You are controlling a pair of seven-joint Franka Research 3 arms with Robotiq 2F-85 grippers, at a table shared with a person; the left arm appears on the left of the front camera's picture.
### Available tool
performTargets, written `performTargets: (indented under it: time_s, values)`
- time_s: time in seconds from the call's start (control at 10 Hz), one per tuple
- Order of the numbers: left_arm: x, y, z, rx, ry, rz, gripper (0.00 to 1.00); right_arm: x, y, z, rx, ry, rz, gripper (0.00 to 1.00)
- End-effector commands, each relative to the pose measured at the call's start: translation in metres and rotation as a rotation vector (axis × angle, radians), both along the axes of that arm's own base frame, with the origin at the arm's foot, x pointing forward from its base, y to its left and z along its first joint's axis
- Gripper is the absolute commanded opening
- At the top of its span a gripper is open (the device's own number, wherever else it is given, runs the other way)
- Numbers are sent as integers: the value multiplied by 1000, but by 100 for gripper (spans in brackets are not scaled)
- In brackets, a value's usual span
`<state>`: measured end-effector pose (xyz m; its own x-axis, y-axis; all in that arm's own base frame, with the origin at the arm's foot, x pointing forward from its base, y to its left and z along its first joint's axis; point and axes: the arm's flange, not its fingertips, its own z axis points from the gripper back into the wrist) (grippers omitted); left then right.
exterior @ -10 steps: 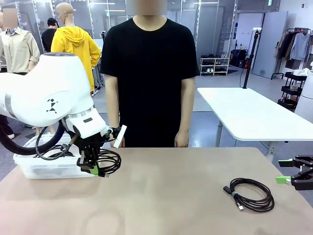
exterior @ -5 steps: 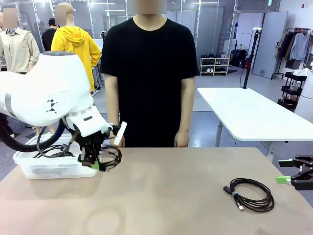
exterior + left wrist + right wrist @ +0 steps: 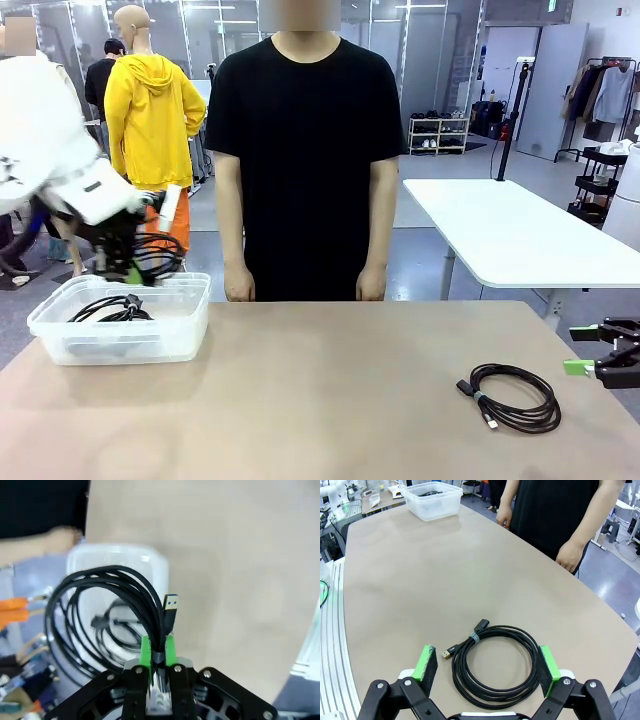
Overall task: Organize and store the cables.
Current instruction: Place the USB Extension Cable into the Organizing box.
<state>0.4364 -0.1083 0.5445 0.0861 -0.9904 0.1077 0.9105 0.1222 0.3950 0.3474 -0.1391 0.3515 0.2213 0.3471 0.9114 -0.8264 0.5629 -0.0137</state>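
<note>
Left hand [image 3: 122, 268], seen from the front, is clamped on a coil [image 3: 158, 255] and holds it above the bin [image 3: 190, 300], where another cable [image 3: 108, 308] lies. Right hand [image 3: 590, 352] has its fingers apart near the second coil [image 3: 512, 398], which lies flat on the surface [image 3: 330, 400].

From the left wrist, the pads [image 3: 145, 649] pinch every strand together just below a plug [image 3: 171, 607]. The loops droop sideways over the bin, so the cord looks light and limp.

From the right wrist, the spread fingers only seem to frame the second coil and are still off to its side, apparently without touching it. The best hold is probably across the whole bundle near its tie [image 3: 475, 638]. A single strand would likely slip and let the loops unwind.
</note>
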Motion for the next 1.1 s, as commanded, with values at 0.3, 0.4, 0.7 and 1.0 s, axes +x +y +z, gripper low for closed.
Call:
performTargets:
  time_s: [0.3,0.4,0.7,1.0]
  values:
    - [47,115,-40,-47,9,70,12,1,2,2,10,13,-19,100]
    - [61,131,-52,-62,30,62,12,1,2,2,10,13,-19,100]
    - [93,150,-86,-121,74,3,12,1,2,2,10,13,-19,100]
    - [115,143,-116,-63,92,23,12,1,2,2,10,13,-19,100]
